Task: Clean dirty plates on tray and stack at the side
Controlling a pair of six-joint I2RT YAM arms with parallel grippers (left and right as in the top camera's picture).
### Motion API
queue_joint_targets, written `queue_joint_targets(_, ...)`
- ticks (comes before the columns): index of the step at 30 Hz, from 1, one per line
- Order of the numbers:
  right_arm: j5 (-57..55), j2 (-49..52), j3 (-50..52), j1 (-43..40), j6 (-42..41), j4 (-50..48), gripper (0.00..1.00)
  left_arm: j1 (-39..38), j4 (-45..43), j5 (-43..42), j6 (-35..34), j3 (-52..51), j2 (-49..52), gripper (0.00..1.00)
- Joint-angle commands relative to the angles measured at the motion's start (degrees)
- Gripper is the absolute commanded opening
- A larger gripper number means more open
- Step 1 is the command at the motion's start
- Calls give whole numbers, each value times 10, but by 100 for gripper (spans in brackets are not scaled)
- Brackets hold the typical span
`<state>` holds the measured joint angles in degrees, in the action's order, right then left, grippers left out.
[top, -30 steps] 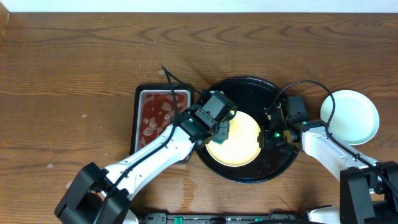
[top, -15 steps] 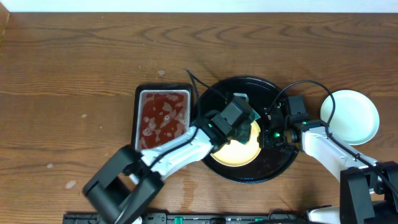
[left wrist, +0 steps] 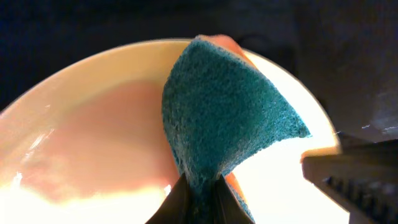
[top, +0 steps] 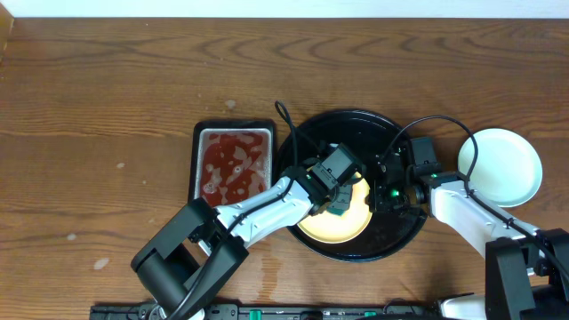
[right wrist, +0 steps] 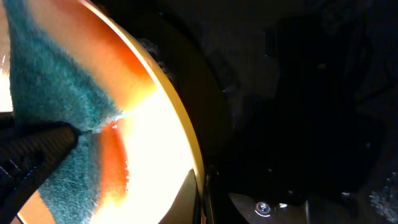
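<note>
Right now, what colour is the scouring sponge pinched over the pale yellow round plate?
The rough scouring sponge is teal-green; the left wrist view shows it best.

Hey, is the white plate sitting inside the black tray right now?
No, the white plate rests on the wooden table to the right of the black tray, fully outside its rim.

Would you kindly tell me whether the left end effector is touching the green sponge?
Touching. The left wrist view shows the left end effector pinching the green sponge at its lower corner, over the pale yellow plate.
</note>
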<state>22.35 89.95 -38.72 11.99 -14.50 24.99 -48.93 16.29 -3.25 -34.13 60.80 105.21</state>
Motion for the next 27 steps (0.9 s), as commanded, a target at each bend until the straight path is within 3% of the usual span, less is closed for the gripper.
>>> queue_joint_targets(1,-24,23,26,9,2,14,1,5,54,83,33,-28,23,8)
queue_joint_targets(14,-24,23,26,9,2,16,1,70,127,114,48,-28,4,8)
queue_joint_targets(27,-24,23,26,9,2,3,1,104,197,113,61,-28,-186,9)
